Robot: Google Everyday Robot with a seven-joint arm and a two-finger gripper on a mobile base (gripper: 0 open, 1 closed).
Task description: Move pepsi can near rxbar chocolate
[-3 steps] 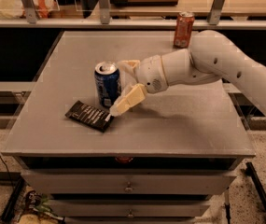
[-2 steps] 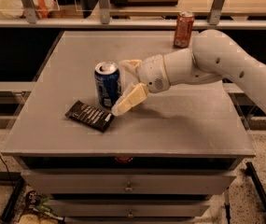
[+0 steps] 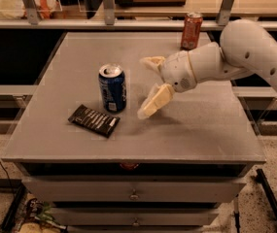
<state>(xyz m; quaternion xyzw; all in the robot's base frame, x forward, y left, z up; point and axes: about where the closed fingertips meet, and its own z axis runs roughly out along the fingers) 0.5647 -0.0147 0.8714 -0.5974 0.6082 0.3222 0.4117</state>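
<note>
— pepsi can, where?
— left of centre frame, upright on the desk, just up and right of the rxbar chocolate; close, no contact visible.
— bar's long axis?
— slanting upper left to lower right, under the can's lower left side.
— and the tool?
— just right of the can, spread wide, holding nothing, mouth facing left toward it; can outside the jaws.
— next move?
— likely only backing off rightward, clear of the can.

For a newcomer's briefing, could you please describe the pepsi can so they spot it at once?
On the grey table, look beside the gripper, jaws open. The pepsi can stands upright behind the rxbar chocolate: dark blue, unlike the orange-red can at the far edge.
</note>
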